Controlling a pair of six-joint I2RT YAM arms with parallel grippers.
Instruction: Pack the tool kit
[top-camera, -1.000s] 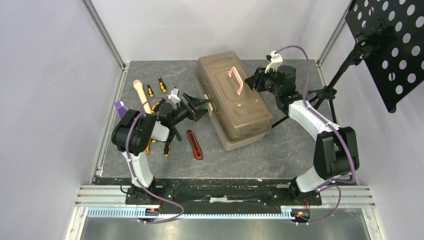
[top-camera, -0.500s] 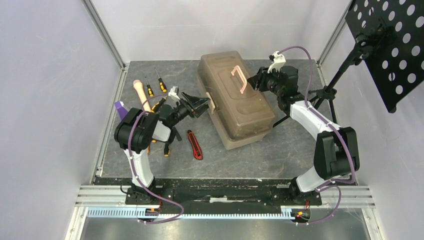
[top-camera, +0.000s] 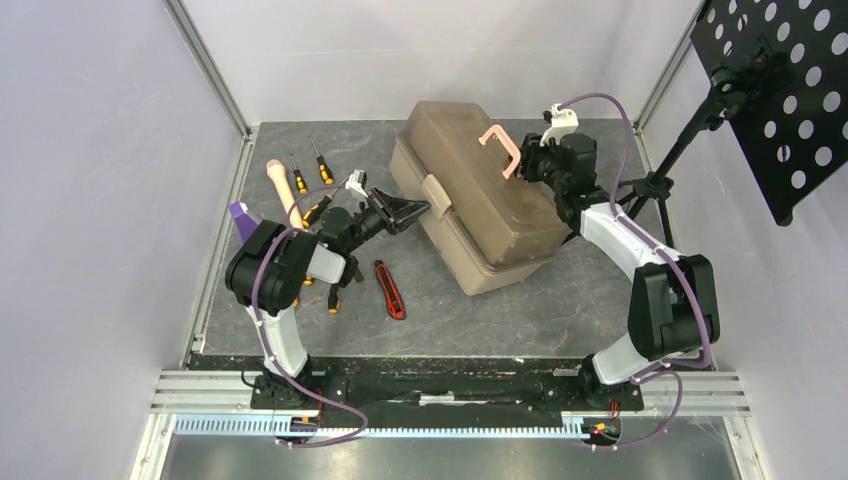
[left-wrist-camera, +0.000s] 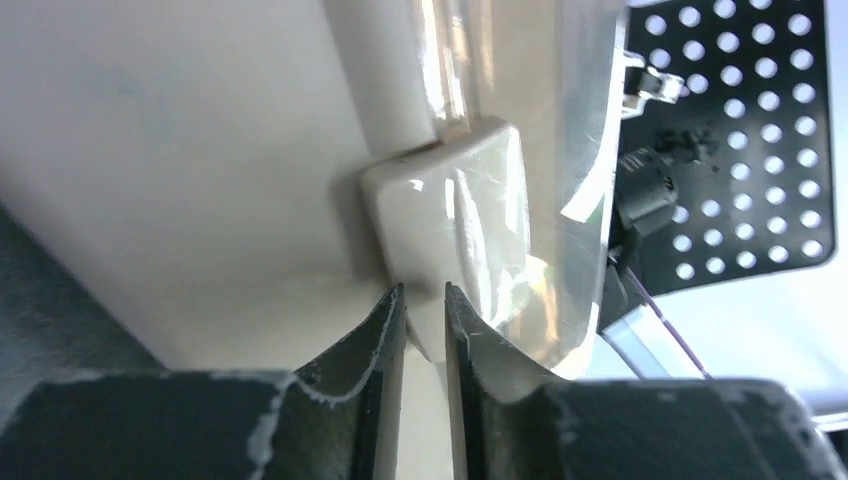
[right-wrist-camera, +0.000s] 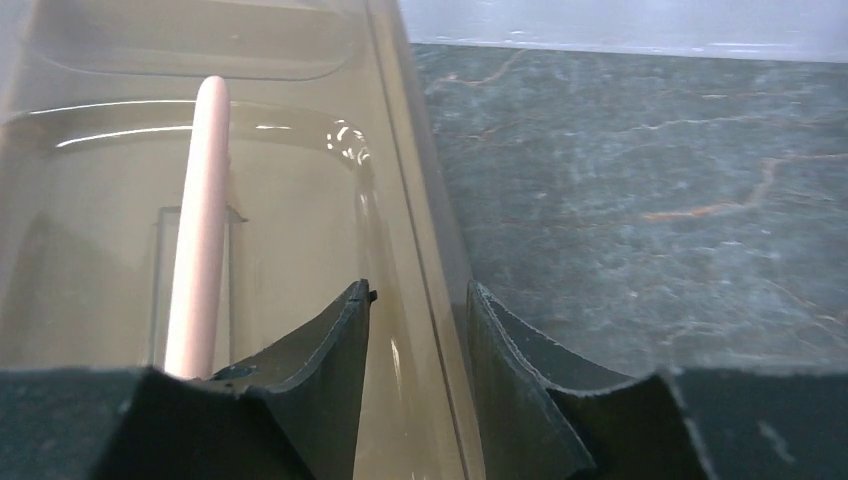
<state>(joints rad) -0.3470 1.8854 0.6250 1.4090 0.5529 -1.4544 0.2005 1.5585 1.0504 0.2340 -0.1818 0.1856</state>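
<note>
Tan see-through box (top-camera: 480, 215) is sitting mid-table (top-camera: 560, 310), lid (right-wrist-camera: 280, 230) down. It is tipping back toward the R arm, so its front w/ the latch (top-camera: 437, 192) is facing partly up. Pink handle (top-camera: 497, 148) is poking up at the top.

R claw (top-camera: 522, 163) is straddling the box's far top edge. In the R wrist view one finger (right-wrist-camera: 335, 390) is lying over the lid and the other outside, w/ the clear rim (right-wrist-camera: 425, 330) running btw them. It is clamping that rim, prob. to be holding the box tilted and steady so the latch is presenting itself to the other arm.

L claw (top-camera: 418, 209) is nosing at the latch's lower lip, jaws drawn nearly together w/ just a slit. Pale plastic is showing in the slit, but whether it is really pinching the tab can't be told. Judging by this, the step is popping the latch to get the lid open.

Tools in view are lying outside the box: knife (top-camera: 390, 290) near the L arm, screwdrivers (top-camera: 321, 160) at the far L, well apart from the box.
</note>
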